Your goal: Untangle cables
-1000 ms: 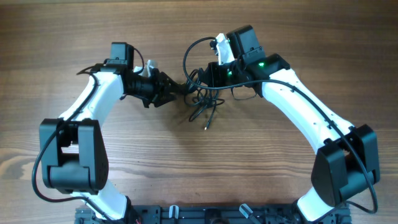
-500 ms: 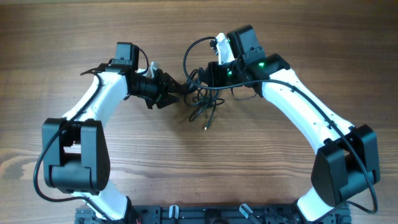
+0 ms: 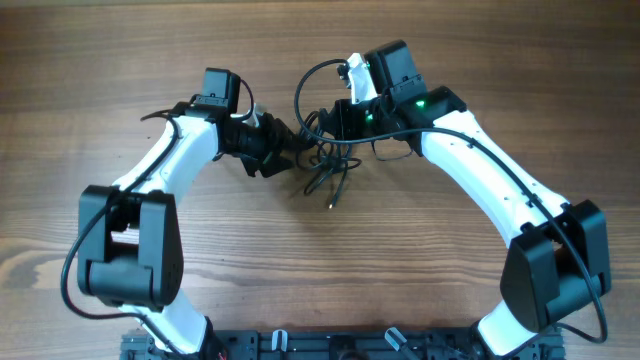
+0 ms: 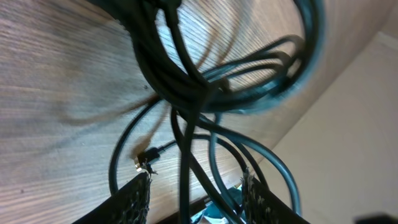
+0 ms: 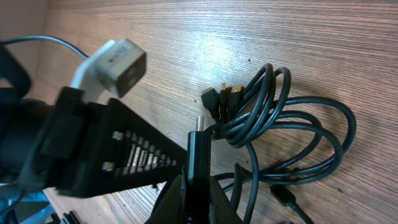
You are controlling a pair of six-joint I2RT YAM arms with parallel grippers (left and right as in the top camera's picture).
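The cables [image 3: 328, 165] hang as a black knotted clump above the wooden table between my two arms, with one loop [image 3: 305, 85] arching toward the far side. My left gripper [image 3: 290, 143] is at the clump's left edge. In the left wrist view it [image 4: 196, 177] is open, with strands of the cables [image 4: 180, 68] running between its fingers [image 4: 138, 199] unpinched. My right gripper [image 5: 199, 180] is shut on a black plug [image 5: 199, 146] of one cable, just above the looped cables [image 5: 273, 118]. From overhead the right gripper [image 3: 338, 122] is mostly hidden under its wrist.
A loose plug end [image 3: 331, 205] trails toward the near side of the clump. The left arm's gripper [image 5: 118, 155] and its white camera block [image 5: 118, 59] crowd close to my right fingers. A black rail [image 3: 330, 345] runs along the table's near edge.
My left arm has moved right, bringing its gripper into the clump's left side. The right arm and the cables have stayed put.
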